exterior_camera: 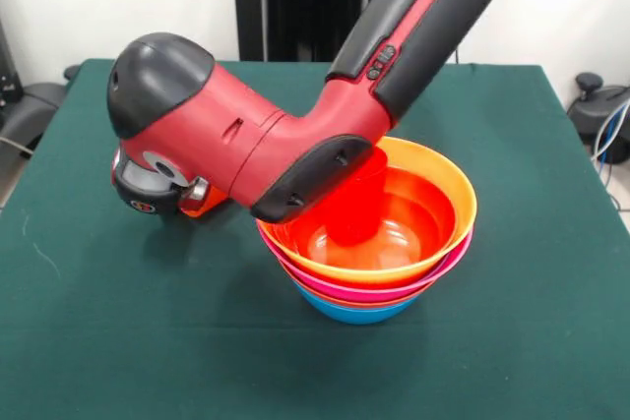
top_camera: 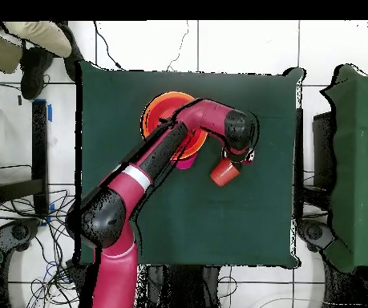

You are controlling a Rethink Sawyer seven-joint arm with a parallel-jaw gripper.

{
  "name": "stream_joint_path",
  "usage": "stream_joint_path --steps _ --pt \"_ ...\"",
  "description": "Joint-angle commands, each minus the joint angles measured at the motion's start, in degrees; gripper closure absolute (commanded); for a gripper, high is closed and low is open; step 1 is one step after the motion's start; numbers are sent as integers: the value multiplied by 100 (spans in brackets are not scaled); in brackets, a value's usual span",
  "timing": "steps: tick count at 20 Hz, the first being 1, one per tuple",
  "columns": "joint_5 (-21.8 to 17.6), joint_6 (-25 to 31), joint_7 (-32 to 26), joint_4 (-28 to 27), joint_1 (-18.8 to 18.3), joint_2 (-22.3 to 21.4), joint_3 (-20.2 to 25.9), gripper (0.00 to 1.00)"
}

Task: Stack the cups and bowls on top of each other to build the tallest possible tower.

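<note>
The tower stands right of the table's middle: nested large bowls with the yellow-orange rim on top, pink and red rims below, and blue lowest. The red cup stands upright inside it. In the overhead view the arm crosses over the tower. The gripper hangs low at the tower's left, with the orange cup right against it and partly hidden under the wrist. In the overhead view the orange cup lies tilted at the gripper. I cannot tell whether the gripper holds it.
A bit of magenta, perhaps the small magenta bowl, shows under the arm beside the tower. The small blue bowl is out of view. The green table cloth covers the table. A person's leg and shoe show at the overhead view's top left.
</note>
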Motion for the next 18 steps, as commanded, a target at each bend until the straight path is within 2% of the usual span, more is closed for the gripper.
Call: stream_joint_path --steps 1,4,6,8,9,10,13,17,18 --pt "1836 1219 2538 969 -5 -418 1786 100" --pt "2165 1110 2467 1307 -94 -706 2139 100" --pt "2200 814 2504 1554 -192 -907 2294 100" --pt "2358 965 3365 1902 -213 -1009 2336 100" --pt "2311 1141 4192 2096 -146 -897 2241 100" --pt "2317 1259 4724 2322 -60 -862 2231 100" --pt "2451 1466 5679 3108 257 -1074 2407 100" --pt "2302 1676 7159 4160 914 -1300 2493 100" --pt "2265 1689 7318 4290 1032 -1327 2516 100"
